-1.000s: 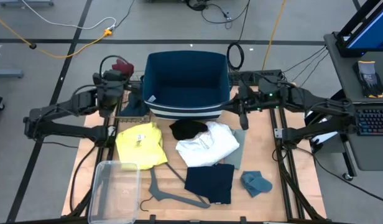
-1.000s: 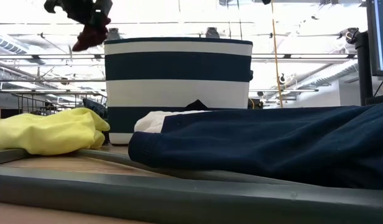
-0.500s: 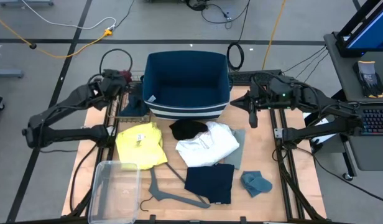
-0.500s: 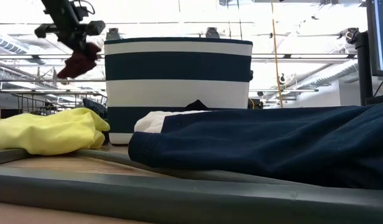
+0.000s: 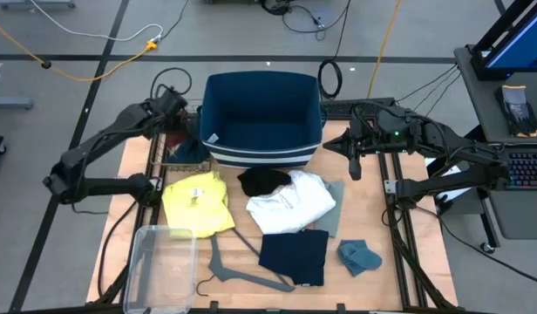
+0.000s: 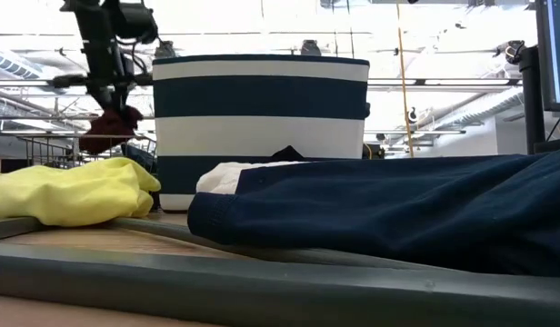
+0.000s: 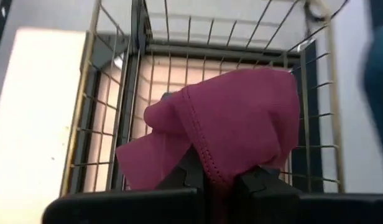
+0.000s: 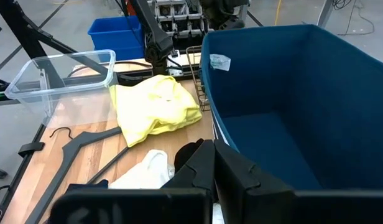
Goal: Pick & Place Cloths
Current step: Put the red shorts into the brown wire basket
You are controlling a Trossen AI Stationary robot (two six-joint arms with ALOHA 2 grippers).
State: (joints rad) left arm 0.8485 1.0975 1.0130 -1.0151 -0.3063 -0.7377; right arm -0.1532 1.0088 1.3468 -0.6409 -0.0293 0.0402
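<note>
Over the last second the left gripper (image 6: 105, 102) has swung down from high beside the striped fabric bin (image 5: 262, 118) and now hangs low at that bin's left side, with the maroon cloth (image 7: 224, 124) dangling lower than it did. The right arm has drawn back a little from the bin's right rim and waits there, the right gripper (image 8: 211, 163) pressed together on nothing, looking across the bin's hollow.

The left gripper's fingers are pinched tight on a fold of the maroon cloth, which drapes over them and hangs directly above a wire basket (image 7: 117, 93) standing just left of the bin.

The step in hand looks like setting the maroon cloth down into that wire basket. To do it well, the gripper should come down until the hanging cloth is inside the wire walls before it lets go, so no corner catches on the rim or spills over the side toward the bin. Letting go straight over the middle, then lifting straight up, should keep the fabric from snagging on the fingers.

Waiting in front of the bin are the yellow cloth (image 5: 197, 201), black cloth (image 5: 263, 180), white cloth (image 5: 293, 204), navy cloth (image 5: 294, 255) and a teal rag (image 5: 359, 256).
</note>
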